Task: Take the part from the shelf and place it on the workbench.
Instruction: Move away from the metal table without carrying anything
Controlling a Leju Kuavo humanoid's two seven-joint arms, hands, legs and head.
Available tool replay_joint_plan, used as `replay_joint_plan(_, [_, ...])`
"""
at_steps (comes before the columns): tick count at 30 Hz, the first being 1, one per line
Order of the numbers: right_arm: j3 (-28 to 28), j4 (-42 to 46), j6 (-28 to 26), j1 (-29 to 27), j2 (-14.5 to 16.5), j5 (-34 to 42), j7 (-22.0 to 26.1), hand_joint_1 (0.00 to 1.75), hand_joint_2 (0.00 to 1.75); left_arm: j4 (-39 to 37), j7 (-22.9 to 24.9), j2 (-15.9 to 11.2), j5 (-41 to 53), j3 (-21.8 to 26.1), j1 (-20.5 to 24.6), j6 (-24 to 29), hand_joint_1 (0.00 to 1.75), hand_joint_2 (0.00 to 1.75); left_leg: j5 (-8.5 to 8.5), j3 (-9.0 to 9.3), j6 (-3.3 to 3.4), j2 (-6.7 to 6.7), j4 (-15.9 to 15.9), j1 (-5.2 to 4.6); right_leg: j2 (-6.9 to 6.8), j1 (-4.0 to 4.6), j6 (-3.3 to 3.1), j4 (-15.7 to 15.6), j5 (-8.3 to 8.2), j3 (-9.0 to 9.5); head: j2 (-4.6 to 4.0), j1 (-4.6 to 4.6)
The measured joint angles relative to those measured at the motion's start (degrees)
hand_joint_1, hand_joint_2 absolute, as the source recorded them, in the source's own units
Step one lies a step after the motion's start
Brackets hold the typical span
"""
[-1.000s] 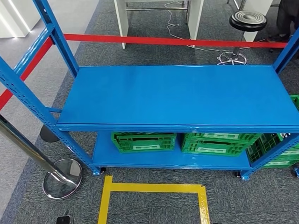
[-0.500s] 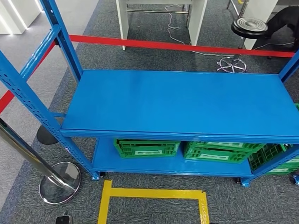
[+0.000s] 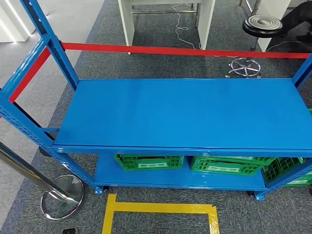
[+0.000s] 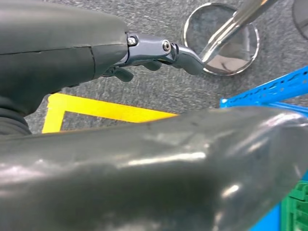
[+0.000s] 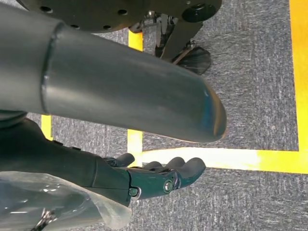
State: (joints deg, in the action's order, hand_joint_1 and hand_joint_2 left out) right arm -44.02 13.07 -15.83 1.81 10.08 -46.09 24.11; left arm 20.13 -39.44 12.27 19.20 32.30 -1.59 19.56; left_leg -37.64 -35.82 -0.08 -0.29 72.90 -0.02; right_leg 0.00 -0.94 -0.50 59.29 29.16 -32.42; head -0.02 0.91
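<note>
- Left hand (image 4: 156, 50): hangs over grey carpet, fingers nearly straight, grasping nothing; a chrome post base (image 4: 221, 41) lies just past the fingertips.
- Right hand (image 5: 160, 175): hangs above yellow tape (image 5: 218, 159) on the carpet, fingers extended; clear plastic film (image 5: 54, 204) lies along its wrist and back side, and is not grasped.
- Shelf (image 3: 184, 114): blue, centre of the head frame, top board bare.
- Crates (image 3: 149, 162): green, on the lower board.
- Stool (image 3: 262, 23): upper right, beyond red tape (image 3: 176, 50).

High head view over shelf (image 3: 184, 114)
</note>
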Motion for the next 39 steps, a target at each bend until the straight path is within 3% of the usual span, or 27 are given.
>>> replay_joint_plan(1, [0.00,0.00,0.15,-0.08,0.00,-0.10,-0.02,0.00,0.00,-0.24,0.20,0.00,0.07,0.19,-0.06,-0.02,0.00,0.00,0.24,-1.60,0.01,0.00,1.98,0.02,0.03,0.03,-0.02,0.00,0.34,0.40,0.00,0.01])
replay_joint_plan(2, [0.00,0.00,0.27,-0.17,0.00,-0.21,-0.11,0.00,0.00,-0.45,0.40,0.01,0.21,0.41,-0.12,-0.05,0.00,0.00,1.68,-2.26,0.12,0.00,1.87,0.03,0.09,0.07,-0.01,0.00,0.70,0.89,0.00,0.02])
replay_joint_plan(4, [0.00,0.00,0.42,-0.35,0.00,-0.48,-0.34,0.00,0.00,-0.73,0.74,0.04,0.61,0.85,-0.18,-0.16,0.00,0.00,7.07,-0.92,0.69,0.00,-4.18,-0.02,0.17,0.16,0.09,-0.05,1.49,1.84,0.00,0.01])
replay_joint_plan(6, [0.01,-0.08,0.62,-0.40,0.02,-0.75,-0.43,0.00,0.00,-0.93,0.86,0.08,1.04,1.16,-0.14,-0.25,0.00,0.00,10.16,1.14,1.31,0.03,-10.43,-0.33,0.20,0.29,0.54,-0.07,2.25,2.41,0.00,-0.10])
replay_joint_plan(8, [0.02,-0.16,0.89,-0.42,0.05,-0.90,-0.38,0.00,0.00,-1.09,0.94,0.12,1.29,1.45,-0.13,-0.42,0.00,0.00,9.93,2.01,1.66,0.03,-12.47,-0.76,0.19,0.21,1.26,-0.31,2.64,2.56,0.00,-0.23])
replay_joint_plan(11, [0.01,-0.18,1.26,-0.33,0.07,-0.92,-0.34,0.00,0.00,-1.13,1.01,0.09,1.39,1.96,-0.26,-0.73,0.00,0.00,9.85,3.29,2.25,-0.05,-14.00,-0.66,0.15,-0.03,2.20,-0.08,3.36,2.88,0.00,-0.25])
replay_joint_plan(13, [0.02,-0.19,1.60,-0.21,0.07,-0.91,-0.32,0.00,0.00,-1.14,1.03,0.05,1.41,2.21,-0.14,-0.90,0.00,0.00,9.91,4.28,2.72,-0.02,-14.79,-0.37,0.15,-0.05,2.51,4.64,5.52,0.46,0.00,-0.34])
replay_joint_plan(15, [0.02,-0.21,2.27,-0.25,0.07,-0.80,-0.39,0.00,0.00,-1.14,1.18,0.04,1.56,2.34,-0.02,-1.01,0.00,0.00,9.58,4.72,3.05,0.02,-14.85,-0.35,0.11,-0.05,2.77,12.34,7.93,-4.55,0.00,-0.40])
replay_joint_plan(16, [0.02,-0.23,2.64,-0.36,0.07,-0.73,-0.48,0.00,0.00,-1.14,1.32,0.05,1.65,2.38,-0.05,-1.04,0.00,0.00,9.29,5.03,3.10,0.00,-14.85,-0.36,0.09,-0.07,2.87,14.88,7.94,-6.69,0.00,-0.40])
replay_joint_plan(17, [0.02,-0.25,2.98,-0.48,0.07,-0.66,-0.57,0.00,0.00,-1.14,1.44,0.05,1.73,2.43,-0.11,-1.05,0.00,0.00,8.93,5.45,3.10,-0.04,-14.84,-0.36,0.09,-0.07,2.94,15.28,6.72,-7.81,0.00,-0.42])
replay_joint_plan(18, [0.01,-0.26,3.22,-0.59,0.06,-0.59,-0.65,0.00,0.00,-1.14,1.54,0.04,1.75,2.49,-0.19,-1.06,0.00,0.00,8.51,5.99,3.03,-0.09,-14.83,-0.35,0.08,-0.08,2.94,13.37,4.37,-7.75,0.00,-0.45])
replay_joint_plan(20, [0.00,-0.27,3.41,-0.65,0.04,-0.51,-0.71,0.00,0.00,-1.16,1.58,0.04,1.76,2.57,-0.27,-1.08,0.00,0.00,7.54,7.07,2.67,-0.14,-14.79,-0.39,0.05,-0.05,2.80,5.80,-0.82,-5.23,0.00,-0.48])
replay_joint_plan(21, [0.01,-0.29,3.46,-0.61,0.03,-0.50,-0.72,0.00,0.00,-1.17,1.59,0.04,1.78,2.61,-0.23,-1.07,0.00,0.00,7.06,7.37,2.38,-0.16,-14.69,-0.48,0.08,-0.03,2.55,2.68,-2.33,-3.88,0.00,-0.46])
replay_joint_plan(23, [0.01,-0.32,3.53,-0.58,0.03,-0.58,-0.81,0.00,0.00,-1.20,1.75,0.02,1.84,2.66,-0.07,-0.89,0.00,0.00,6.49,7.51,1.87,-0.19,-14.65,-0.65,0.16,0.15,1.94,0.42,-2.73,-2.67,0.00,-0.40])
replay_joint_plan(25, [0.01,-0.33,3.88,-0.65,0.02,-0.88,-1.19,0.00,0.87,-1.20,2.94,-0.03,1.86,2.86,0.09,-0.37,0.00,0.87,6.15,7.71,1.46,-0.21,-14.71,-0.58,0.18,0.15,1.28,0.19,-2.62,-2.48,0.00,-0.39])
replay_joint_plan(27, [0.00,-0.33,4.52,-0.62,0.02,-1.22,-1.86,0.00,1.75,-1.22,5.24,-0.09,1.79,3.48,0.20,0.02,0.00,1.75,4.68,7.13,0.84,-0.16,-12.82,-0.44,0.10,-0.02,0.64,-0.07,-2.45,-2.18,0.00,-0.21])
replay_joint_plan(30, [0.23,-0.22,5.02,-0.44,-0.03,-1.21,-3.60,0.00,1.75,-1.48,9.15,-0.22,1.46,4.33,0.08,-0.67,0.00,1.75,-0.12,2.06,0.06,-0.12,-2.68,-0.14,-0.18,-0.03,0.04,-0.17,-2.07,-1.87,0.00,-0.03])
replay_joint_plan(31, [0.62,-0.04,5.15,-0.41,-0.11,-0.81,-4.28,0.00,1.75,-1.72,10.42,-0.34,1.15,4.38,-0.19,-1.17,0.00,1.75,-0.92,0.30,-0.04,-0.12,0.35,-0.07,-0.23,0.00,-0.02,-0.16,-1.94,-1.77,0.00,-0.03])
replay_joint_plan(32, [1.20,0.28,5.30,-0.38,-0.23,-0.15,-4.89,0.00,1.75,-2.03,11.55,-0.51,0.71,4.29,-0.58,-1.68,0.00,1.75,-0.60,-0.70,-0.05,-0.12,1.65,-0.02,-0.21,0.01,-0.02,-0.16,-1.81,-1.62,0.00,-0.03])
replay_joint_plan(33, [1.90,0.70,5.50,-0.33,-0.38,0.70,-5.40,0.00,1.75,-2.35,12.46,-0.69,0.27,4.12,-1.06,-2.14,0.00,1.75,0.90,-0.69,0.01,-0.12,0.70,0.01,-0.14,0.01,0.02,-0.16,-1.67,-1.41,0.00,-0.02])
replay_joint_plan(36, [4.06,2.14,6.14,-0.05,-0.82,3.71,-6.77,0.00,1.75,-3.15,14.61,-1.31,-1.07,3.14,-2.30,-3.42,0.00,1.75,7.45,3.11,0.56,-0.09,-9.96,-0.04,-0.01,0.10,0.46,-0.13,-1.24,-0.72,0.00,-0.03])
replay_joint_plan(37, [4.85,2.60,6.38,0.05,-1.00,4.81,-7.23,0.00,1.75,-3.34,15.27,-1.52,-1.53,2.62,-2.55,-3.85,0.00,1.31,8.36,4.04,0.77,-0.09,-12.42,-0.15,-0.03,0.17,0.74,-0.13,-1.15,-0.63,0.00,-0.06])
replay_joint_plan(39, [6.76,3.42,6.97,0.11,-1.38,7.24,-8.25,0.00,1.75,-3.56,16.71,-2.09,-2.57,1.24,-3.11,-4.78,0.00,0.44,8.32,4.46,1.21,-0.11,-13.71,-0.43,-0.07,0.23,1.44,-0.28,-1.11,-0.50,0.00,-0.09])
